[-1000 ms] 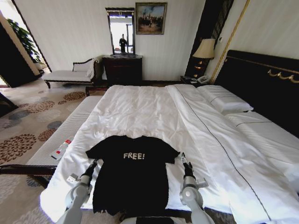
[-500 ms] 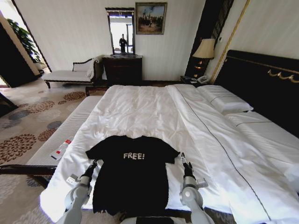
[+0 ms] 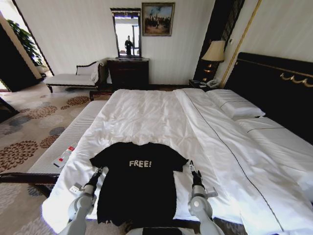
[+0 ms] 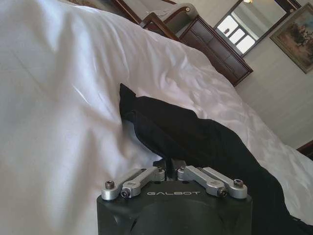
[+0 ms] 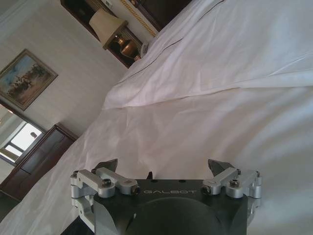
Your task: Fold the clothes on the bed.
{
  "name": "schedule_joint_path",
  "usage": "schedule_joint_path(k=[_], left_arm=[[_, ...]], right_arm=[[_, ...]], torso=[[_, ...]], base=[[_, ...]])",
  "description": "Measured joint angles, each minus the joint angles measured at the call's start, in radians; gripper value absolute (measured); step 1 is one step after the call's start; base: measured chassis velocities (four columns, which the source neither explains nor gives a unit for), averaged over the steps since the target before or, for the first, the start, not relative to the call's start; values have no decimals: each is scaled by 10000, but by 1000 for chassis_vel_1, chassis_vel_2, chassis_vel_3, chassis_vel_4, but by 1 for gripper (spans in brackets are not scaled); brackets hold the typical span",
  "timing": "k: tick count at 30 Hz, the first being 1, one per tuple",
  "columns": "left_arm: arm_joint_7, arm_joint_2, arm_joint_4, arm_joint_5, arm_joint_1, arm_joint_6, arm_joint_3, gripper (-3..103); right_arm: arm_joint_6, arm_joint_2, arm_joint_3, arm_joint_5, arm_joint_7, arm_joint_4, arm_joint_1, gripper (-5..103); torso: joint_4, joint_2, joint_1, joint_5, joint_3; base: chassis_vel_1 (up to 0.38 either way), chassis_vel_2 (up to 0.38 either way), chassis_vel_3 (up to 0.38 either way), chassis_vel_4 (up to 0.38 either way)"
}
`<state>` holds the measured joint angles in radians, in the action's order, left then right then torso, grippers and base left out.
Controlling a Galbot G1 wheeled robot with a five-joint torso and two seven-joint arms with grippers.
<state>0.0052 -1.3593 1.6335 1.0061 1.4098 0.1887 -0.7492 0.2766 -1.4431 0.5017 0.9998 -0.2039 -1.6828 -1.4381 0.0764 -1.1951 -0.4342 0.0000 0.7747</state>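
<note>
1. Head view: the black T-shirt (image 3: pixel 137 188) with white "FREE!" on the chest lies spread flat, front up, on the white duvet (image 3: pixel 146 117) at the near end of the bed (image 3: pixel 274 93). Its hem hangs toward the bed's near edge and its sleeves spread to either side. The left gripper (image 3: pixel 97 174) sits low just beside the shirt's left sleeve. The right gripper (image 3: pixel 191 166) sits just beside the right sleeve. Both arms reach up from the bottom of the picture. A pale bench (image 3: pixel 63 142) runs along the bed's left side with a small red-and-white object (image 3: pixel 64 156) on it.

2. Left wrist view: the left gripper (image 4: pixel 170 164) has its fingers drawn close together, slightly open, right at the edge of the black T-shirt (image 4: pixel 195 142). It does not pinch the fabric yet, and the tips are hidden behind the gripper body. The sleeve rises in a small peak against the duvet (image 4: pixel 58 98).

3. Right wrist view: the right gripper (image 5: pixel 164 166) is released, fingers spread wide over the white duvet (image 5: pixel 220 88), holding nothing. A lamp (image 5: pixel 103 24) stands beyond the bed.
</note>
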Motion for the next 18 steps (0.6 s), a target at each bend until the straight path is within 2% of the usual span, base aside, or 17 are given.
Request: schedule_joint_path(k=[2, 3, 18], left_arm=[[2, -19, 13, -3, 41, -9, -22, 2], [5, -28, 41, -4, 75, -10, -35, 1], [39, -147, 343, -150, 378, -78, -122, 0]], right_arm=[[2, -3, 0, 0, -3, 0, -4, 100], [3, -4, 0, 0, -4, 0, -5, 100], [17, -12, -2, 0, -6, 30, -10, 100]], torso=[[0, 0, 0, 0, 0], [0, 0, 0, 0, 0], [-1, 0, 0, 0, 0]], base=[[0, 0, 0, 0], [0, 0, 0, 0], [0, 0, 0, 0]])
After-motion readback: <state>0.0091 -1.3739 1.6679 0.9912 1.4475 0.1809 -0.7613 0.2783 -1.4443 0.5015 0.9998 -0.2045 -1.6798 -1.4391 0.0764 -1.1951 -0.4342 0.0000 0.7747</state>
